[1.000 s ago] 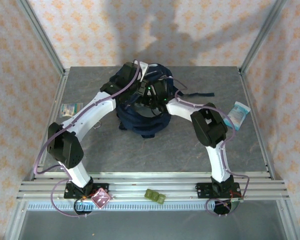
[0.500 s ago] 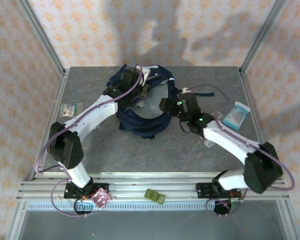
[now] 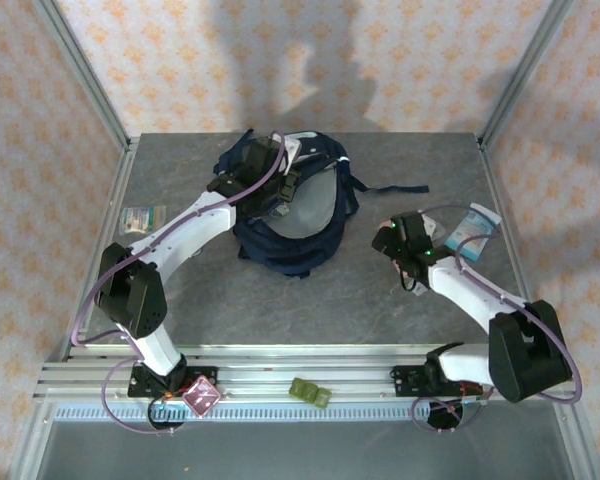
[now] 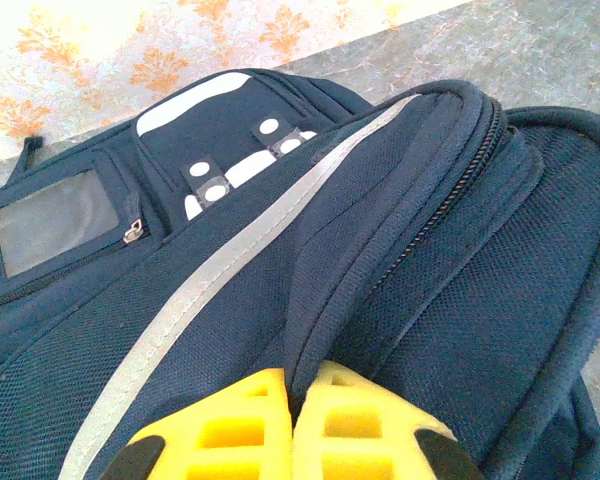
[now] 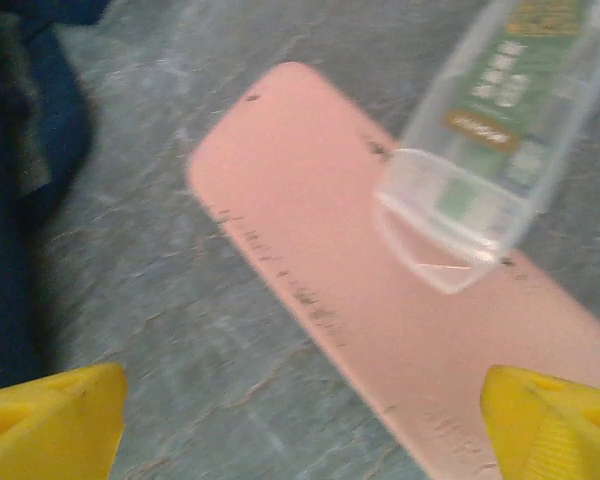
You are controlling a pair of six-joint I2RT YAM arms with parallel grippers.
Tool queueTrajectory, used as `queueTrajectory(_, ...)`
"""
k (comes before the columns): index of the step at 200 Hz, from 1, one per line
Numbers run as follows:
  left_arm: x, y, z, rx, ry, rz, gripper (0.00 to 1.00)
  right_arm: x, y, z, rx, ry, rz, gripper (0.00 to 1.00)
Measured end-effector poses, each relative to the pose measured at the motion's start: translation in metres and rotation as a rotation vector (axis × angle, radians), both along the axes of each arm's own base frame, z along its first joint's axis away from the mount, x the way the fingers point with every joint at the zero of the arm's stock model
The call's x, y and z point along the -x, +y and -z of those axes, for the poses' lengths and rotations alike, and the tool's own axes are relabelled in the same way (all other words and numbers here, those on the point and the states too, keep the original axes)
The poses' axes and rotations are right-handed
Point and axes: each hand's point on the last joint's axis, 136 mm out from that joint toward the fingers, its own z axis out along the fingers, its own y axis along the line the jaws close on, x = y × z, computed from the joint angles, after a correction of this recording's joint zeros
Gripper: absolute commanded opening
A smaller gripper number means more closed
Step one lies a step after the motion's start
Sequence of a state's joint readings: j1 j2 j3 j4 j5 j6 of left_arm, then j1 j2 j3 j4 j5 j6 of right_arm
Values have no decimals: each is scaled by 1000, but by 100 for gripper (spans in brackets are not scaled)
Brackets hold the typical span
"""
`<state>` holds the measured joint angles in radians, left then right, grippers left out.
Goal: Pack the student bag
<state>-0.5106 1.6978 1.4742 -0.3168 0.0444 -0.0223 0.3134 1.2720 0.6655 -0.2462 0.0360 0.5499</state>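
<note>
From above, the student bag (image 3: 298, 222) sits on the grey table (image 3: 230, 300), towards the far side and about midway across, its mouth gaping upward and one dark strap trailing off to the right. The left arm reaches in from its base and the left gripper (image 3: 284, 186) is down on the bag's far-left rim. The right gripper (image 3: 393, 241) is off to the bag's right, clear of it, low over a couple of things on the table. Just beyond it lies a blue-and-white packet (image 3: 473, 229) near the right edge. A small packet (image 3: 143, 217) rests by the left edge, well apart from the bag. On the front rail sits a green piece (image 3: 310, 392).

Now the left wrist camera: the two yellow fingers (image 4: 230, 425) of the left gripper (image 4: 302, 390) are nearly together, and a ridge of the bag's (image 4: 450, 300) navy mesh fabric runs right down between them, so it has the fabric pinched. A grey stripe runs diagonally across the bag, a zip curves along the right, and a clear window pocket shows at upper left.

Over to the right wrist camera, rather blurred: the right gripper (image 5: 300, 425) is spread wide, one yellow fingertip at each bottom corner, nothing between them but table and part of a flat pink ruler (image 5: 300, 260). Ahead lies the rest of it, with a clear case (image 5: 485, 140) bearing a green label lying across its far part. The bag's (image 5: 5, 200) dark edge is at the left.
</note>
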Motion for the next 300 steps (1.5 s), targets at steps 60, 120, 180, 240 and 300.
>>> queueTrajectory(60, 2, 0, 1, 10, -1, -2, 0, -2, -26, 26, 54, 78, 50, 90)
queueTrajectory(120, 2, 0, 1, 26, 5, -8, 0, -6, 20, 25, 50, 58, -136, 89)
queueTrajectory(180, 2, -1, 1, 31, 7, -11, 0, 0, 22, 17, 81, 71, -117, 92)
queueTrajectory(240, 2, -1, 1, 33, 8, -9, 0, -8, -27, 25, 107, 93, 37, 91)
queueTrajectory(300, 3, -2, 1, 38, 11, -4, 0, -12, 14, 22, 0, 56, -119, 91)
